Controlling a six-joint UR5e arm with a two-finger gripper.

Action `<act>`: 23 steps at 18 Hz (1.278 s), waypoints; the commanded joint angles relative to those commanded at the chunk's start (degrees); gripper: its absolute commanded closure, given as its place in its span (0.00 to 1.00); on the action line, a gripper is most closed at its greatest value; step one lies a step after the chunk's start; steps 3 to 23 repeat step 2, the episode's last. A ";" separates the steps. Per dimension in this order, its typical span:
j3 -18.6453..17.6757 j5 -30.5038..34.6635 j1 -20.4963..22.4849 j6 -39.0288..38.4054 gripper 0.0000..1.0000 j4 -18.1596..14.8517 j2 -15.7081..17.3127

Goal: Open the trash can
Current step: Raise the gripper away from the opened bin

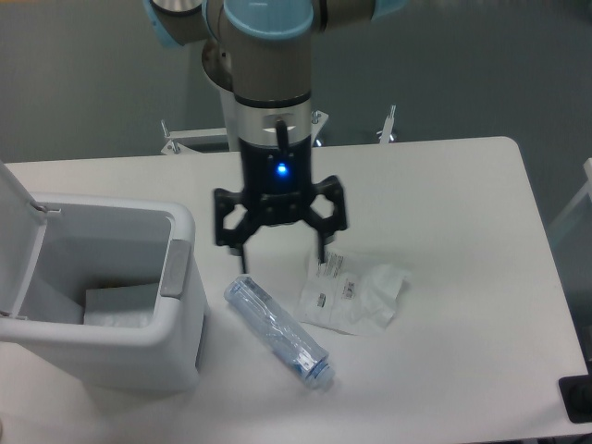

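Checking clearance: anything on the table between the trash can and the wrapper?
Yes: the clear bottle lies diagonally between the trash can and the crumpled wrapper, per the fixed camera.

Crumpled white wrapper (353,294): dark printed lines, too small to read. No other text legible.
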 joint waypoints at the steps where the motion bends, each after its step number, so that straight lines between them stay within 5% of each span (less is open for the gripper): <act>1: -0.17 0.18 0.79 0.97 0.00 0.00 0.09; 23: -0.26 0.18 1.49 1.94 0.00 -0.18 0.09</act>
